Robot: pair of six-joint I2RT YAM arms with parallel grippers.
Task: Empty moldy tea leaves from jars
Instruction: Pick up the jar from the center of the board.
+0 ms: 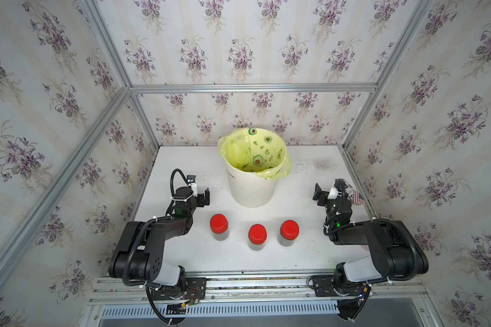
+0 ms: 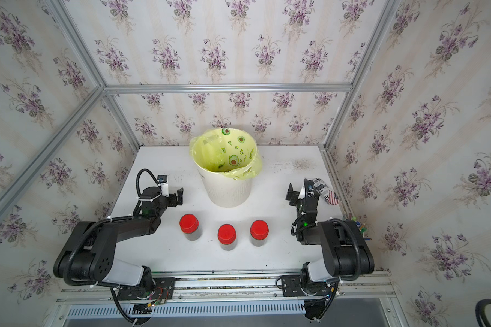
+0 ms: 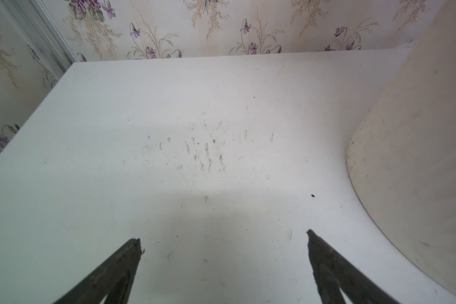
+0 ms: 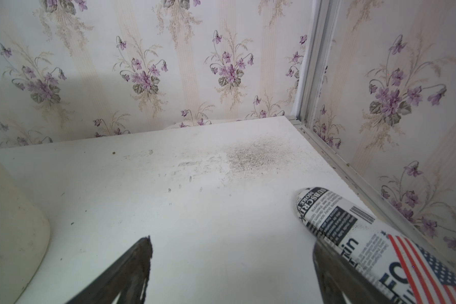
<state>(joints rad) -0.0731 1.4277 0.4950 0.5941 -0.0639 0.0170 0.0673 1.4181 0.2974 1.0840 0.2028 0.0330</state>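
Nearest the lens, the front rail [image 1: 255, 280] carries the bases of both arms, which fold forward over the white bench [image 1: 295, 260]. Just past the rail, the three jars stand upright in a loose row across the middle of the bench, well apart from each other. They are the left jar [image 1: 219, 230], the middle jar [image 1: 257, 237] and the right jar [image 1: 289, 232]. Each has its red lid screwed on, and the walls look pale grey below the lids.

Behind the row stands the white bin [image 1: 250, 192], open at the top and lined with a yellow-green bag [image 1: 255, 153] printed with avocados.

The left tool [image 1: 203, 198] hangs low over the bench between the bin and the left wall. Its fingers are spread wide with nothing between them, as the left wrist view shows [image 3: 223, 237]. The right tool [image 1: 319, 195] sits on the other side of the bin, also spread wide and empty [image 4: 232, 240].

A newspaper-print pouch [image 4: 353, 231] with a flag on it lies just beside the right tool's outer finger, and it may be touching it, though the view is too tight to tell. A grey dusty patch [image 4: 253, 155] marks the bench near the far right corner.
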